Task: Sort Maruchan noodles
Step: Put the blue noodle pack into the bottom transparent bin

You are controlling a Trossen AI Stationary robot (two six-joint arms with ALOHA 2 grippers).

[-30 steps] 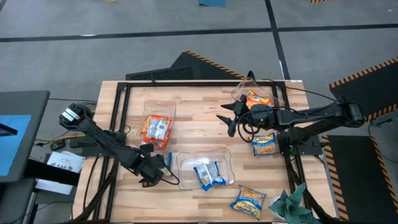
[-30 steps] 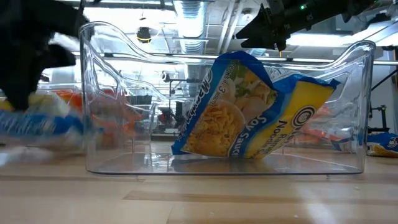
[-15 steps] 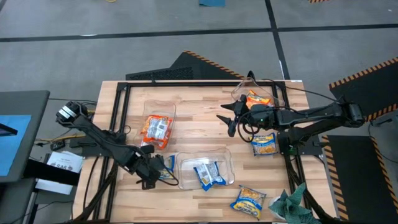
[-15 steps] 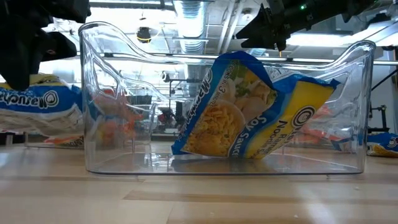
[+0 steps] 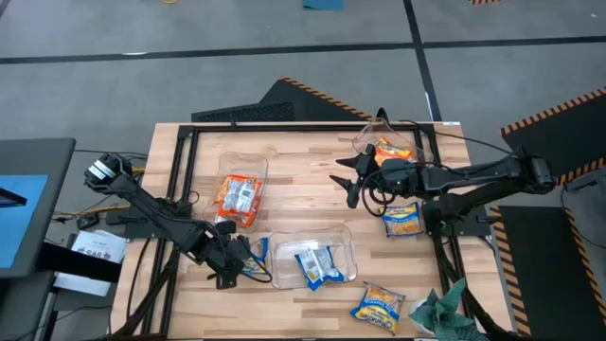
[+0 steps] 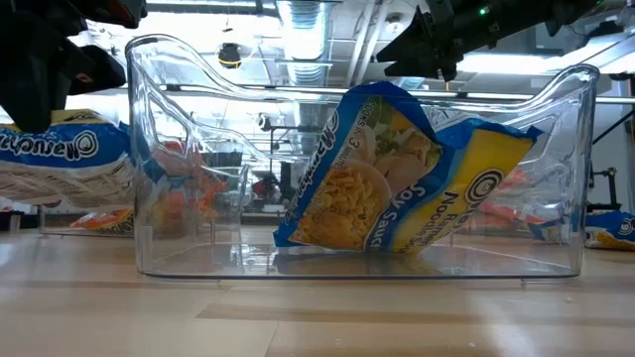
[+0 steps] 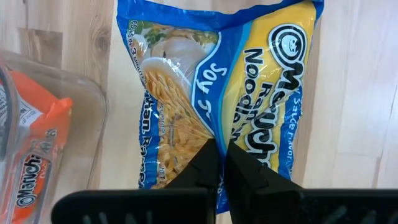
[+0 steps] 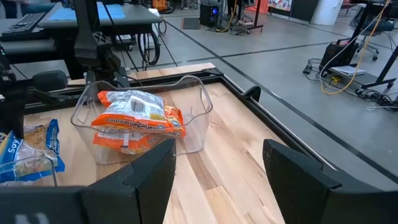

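Observation:
My left gripper (image 5: 239,259) (image 7: 219,158) is shut on a blue-and-yellow Maruchan packet (image 7: 217,81) (image 6: 60,159) by the left wall of the middle clear tub (image 5: 346,248). That tub holds one blue-and-yellow packet (image 5: 315,264) (image 6: 397,178), which leans on its floor. A left tub (image 5: 258,163) holds orange packets (image 5: 237,197). A far right tub (image 5: 365,139) holds an orange packet (image 5: 391,150). My right gripper (image 5: 344,180) (image 8: 217,163) is open and hangs in the air left of the far right tub. Two loose packets (image 5: 402,220) (image 5: 379,305) lie flat on the table. My left gripper pinches the blue-and-yellow packet between its two fingers at the middle of one short end (image 7: 217,134). The fingers (image 7: 202,165) come along the packet's length. In the low view the packet sits lifted clear of the table, roughly level, its free end toward the middle tub.
A teal-green cloth (image 5: 440,311) lies at the table's near right corner. A dark metal frame (image 5: 284,124) borders the table's far side. Bare wood (image 5: 303,194) shows between the three tubs. Desks and equipment stand beyond the table in the right wrist view.
My left gripper has moved a little toward the middle tub and up, staying shut. The packet in it has risen from low over the table to about the tub wall's mid-height. My right arm has kept still.

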